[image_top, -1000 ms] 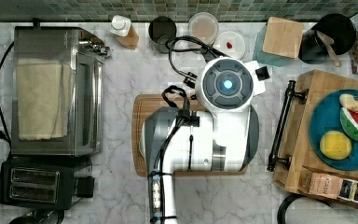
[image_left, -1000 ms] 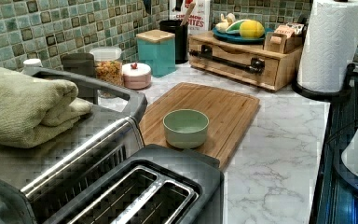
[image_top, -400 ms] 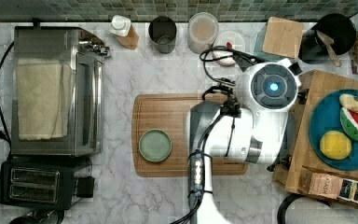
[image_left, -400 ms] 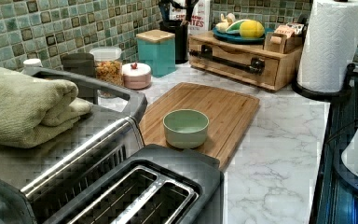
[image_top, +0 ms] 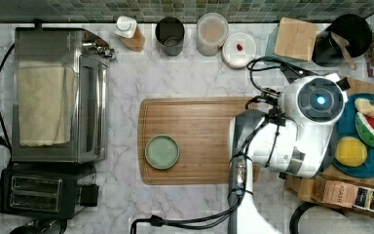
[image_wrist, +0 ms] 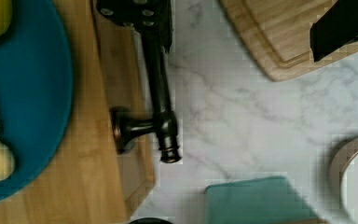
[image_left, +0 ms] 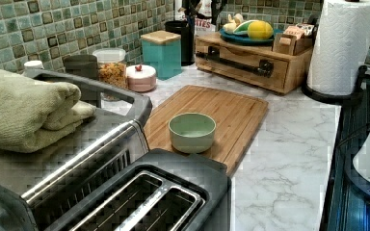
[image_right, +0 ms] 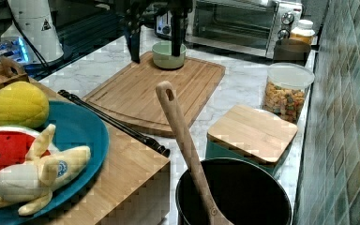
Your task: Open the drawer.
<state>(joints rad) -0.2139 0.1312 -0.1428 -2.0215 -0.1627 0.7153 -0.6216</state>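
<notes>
gripper (image_wrist: 242, 25) hangs spread wide above the counter (image_wrist: 242, 121), one finger (image_wrist: 137, 16) over the black handle (image_wrist: 161, 88), gripping nothing. the drawer (image_left: 243, 60) sits shut in the wooden box under the fruit plate (image_wrist: 32, 93).

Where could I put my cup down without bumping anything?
Bare marble lies between the cutting board and the paper towel roll, and between the toaster oven and the board. The board is bare beyond the green bowl. The back wall is crowded with jars.
</notes>
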